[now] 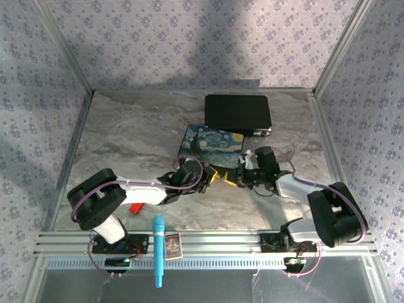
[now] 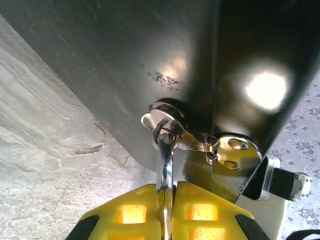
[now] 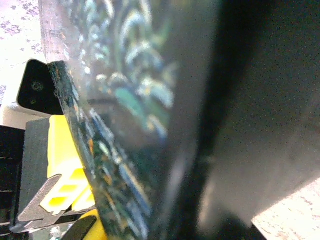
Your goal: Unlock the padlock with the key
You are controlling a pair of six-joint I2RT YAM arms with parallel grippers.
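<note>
The padlock [image 2: 165,160], its thin silver shackle hooked through the staple [image 2: 161,111] at frame centre, is clamped in the left gripper [image 2: 165,200]. Beside the painted box [image 1: 211,142], the right gripper [image 1: 237,180] cannot be judged apart or together. A steady, square hold should ease unlocking.

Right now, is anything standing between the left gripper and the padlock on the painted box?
Nothing visible does. In the left wrist view the left gripper is shut on the padlock: its silver shackle rises from between the yellow fingers to the hasp on the dark side of the painted box. The padlock's body is hidden.
</note>
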